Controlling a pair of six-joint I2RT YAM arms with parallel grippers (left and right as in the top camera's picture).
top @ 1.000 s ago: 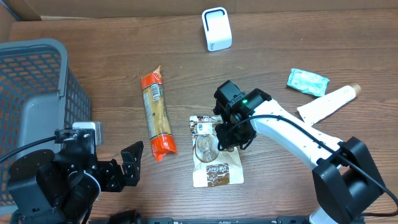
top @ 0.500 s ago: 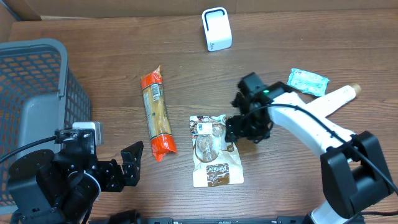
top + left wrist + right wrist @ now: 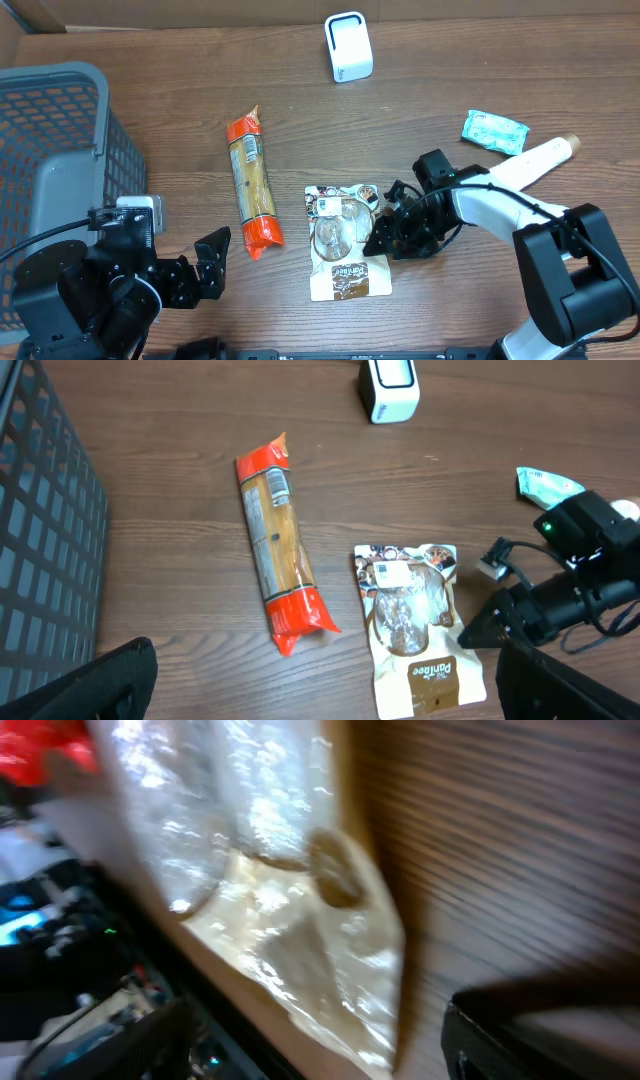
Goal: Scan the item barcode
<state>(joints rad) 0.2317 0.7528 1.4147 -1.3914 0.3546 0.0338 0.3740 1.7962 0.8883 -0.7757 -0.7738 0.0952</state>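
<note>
Pouch (image 3: 345, 268): lay flat, right edge beside my right gripper (image 3: 382, 232).
Right gripper: jaws stood wide apart, held nothing.
Left gripper (image 3: 212, 262): jaws wide, empty.

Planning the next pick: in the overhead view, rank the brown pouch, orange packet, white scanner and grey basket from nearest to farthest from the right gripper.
Measured from the right gripper:
1. Brown pouch, right beside it on its left.
2. Orange packet, further left, past the pouch.
3. White scanner, at the table's far edge.
4. Grey basket, at the far left.
</note>
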